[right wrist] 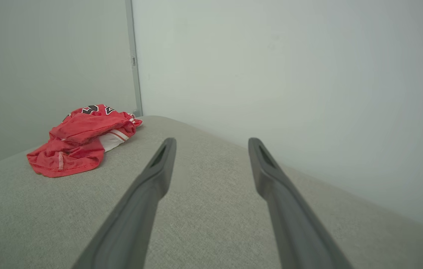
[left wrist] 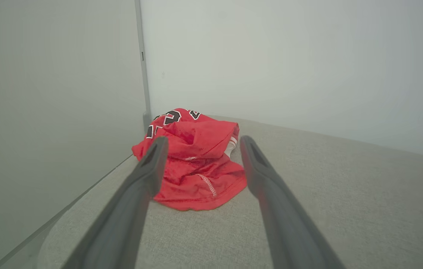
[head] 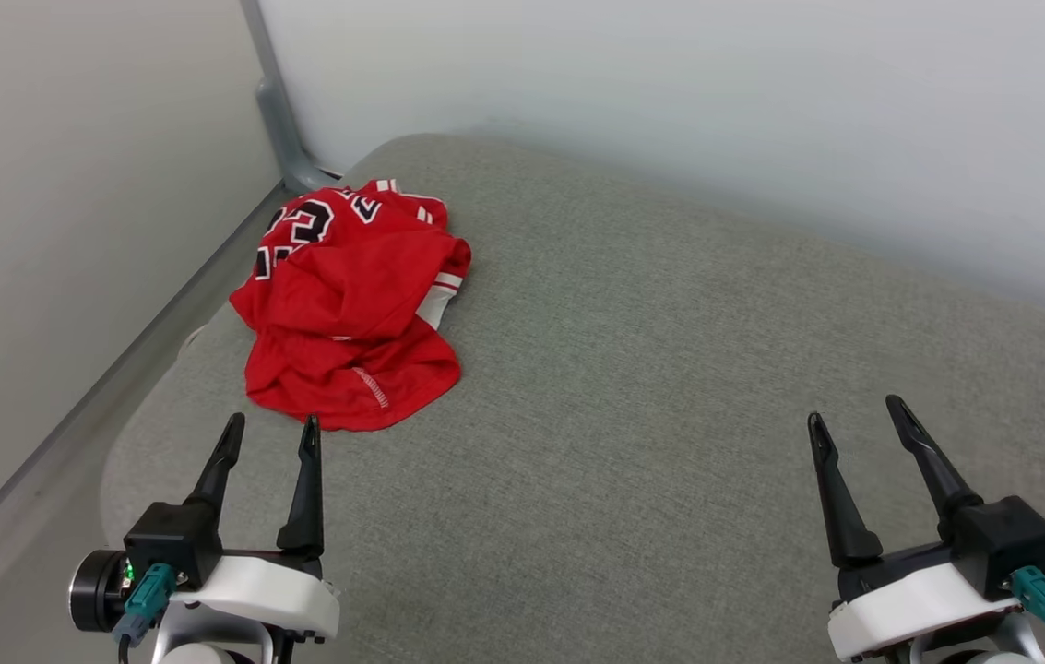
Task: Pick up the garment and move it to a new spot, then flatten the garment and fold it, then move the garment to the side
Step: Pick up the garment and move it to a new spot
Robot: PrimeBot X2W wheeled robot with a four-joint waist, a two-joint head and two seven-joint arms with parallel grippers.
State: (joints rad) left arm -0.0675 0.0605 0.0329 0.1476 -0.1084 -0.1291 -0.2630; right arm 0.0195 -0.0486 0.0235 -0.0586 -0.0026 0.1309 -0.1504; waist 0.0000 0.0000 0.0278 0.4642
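Left gripper (head: 271, 432) lower left of head view, fingers spread, empty. Right gripper (head: 857, 415) lower right, likewise spread, empty. Garment (head: 351, 309) crumpled upper left on grey cushion (head: 670, 369), just beyond left fingertips, not touching.

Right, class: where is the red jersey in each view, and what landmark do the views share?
Head view: jersey upper left, just beyond the left claw.
Left wrist view: jersey at centre.
Right wrist view: jersey left, mid-height.
Shared landmark: corner post behind it.
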